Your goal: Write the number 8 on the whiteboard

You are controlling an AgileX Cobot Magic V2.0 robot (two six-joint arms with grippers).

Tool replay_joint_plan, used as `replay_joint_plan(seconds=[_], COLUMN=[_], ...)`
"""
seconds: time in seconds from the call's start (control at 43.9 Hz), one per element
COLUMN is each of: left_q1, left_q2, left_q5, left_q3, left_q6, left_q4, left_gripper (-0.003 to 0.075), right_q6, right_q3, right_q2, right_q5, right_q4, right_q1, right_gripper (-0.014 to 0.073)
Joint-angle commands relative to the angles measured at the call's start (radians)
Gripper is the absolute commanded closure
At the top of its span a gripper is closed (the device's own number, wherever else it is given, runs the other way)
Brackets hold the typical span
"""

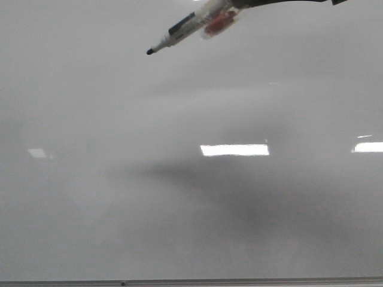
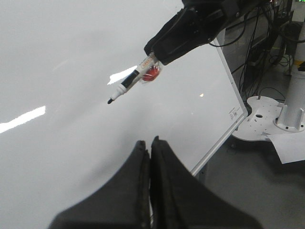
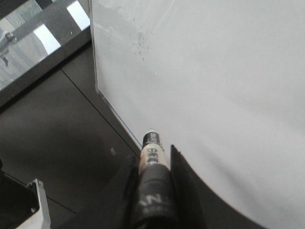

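Marker held above a blank whiteboard

Marker [image 1: 179,31] sits clamped in my right gripper [image 3: 153,164]; the fingers [image 3: 178,167] press its barrel from both sides, and in the right wrist view its white end pokes out just past them. In the front view the pen enters from the far right and slants down toward the left; its black tip [image 1: 150,52] hangs clear of the whiteboard [image 1: 119,179], with nothing to show that it touches; a red patch shows through a clear wrap on the barrel close to my grip. The marker's soft dark shadow lies on the board nearer to me, well apart from the tip.

The whiteboard fills the front view, glossy pale grey, with bright rectangular light reflections across its middle and a thin metal edge strip [image 1: 191,281] along its near side. I can find no number 8 on it; the surface around the tip is unmarked in all three views, apart from some faint smudges near one corner in the right wrist view.

My left gripper [image 2: 148,148] hovers over the board with its two dark fingers pressed together and nothing between them; from its camera the right arm [image 2: 190,28] shows as a dark sleeve carrying the marker, and the board's right edge runs off toward a dark floor with cables and a white robot base [image 2: 276,119].
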Motion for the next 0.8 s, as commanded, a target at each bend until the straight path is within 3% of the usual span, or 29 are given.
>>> replay_joint_plan(seconds=[0.0, 0.205, 0.501, 0.774], left_q1=[0.002, 0.002, 0.002, 0.002], left_q2=[0.001, 0.001, 0.001, 0.001], left_q5=[-0.089, -0.089, -0.089, -0.089], left_q3=[-0.024, -0.024, -0.024, -0.024], left_q6=[-0.012, -0.012, -0.012, -0.012], left_q4=[-0.015, -0.015, -0.015, -0.015], left_gripper=[0.0741, 0.0741, 0.0741, 0.0741], right_q6=[-0.073, -0.163, -0.203, -0.225], right_q3=[-0.023, -0.039, -0.135, -0.192], right_q2=[0.025, 0.151, 0.268, 0.36], right_q5=[-0.018, -0.03, -0.225, -0.281], right_q4=[0.162, 0.272, 0.281, 0.294], right_q1=[-0.003, 0.005, 0.093, 0.158], right_gripper=[0.0661, 0.0661, 0.0661, 0.0661])
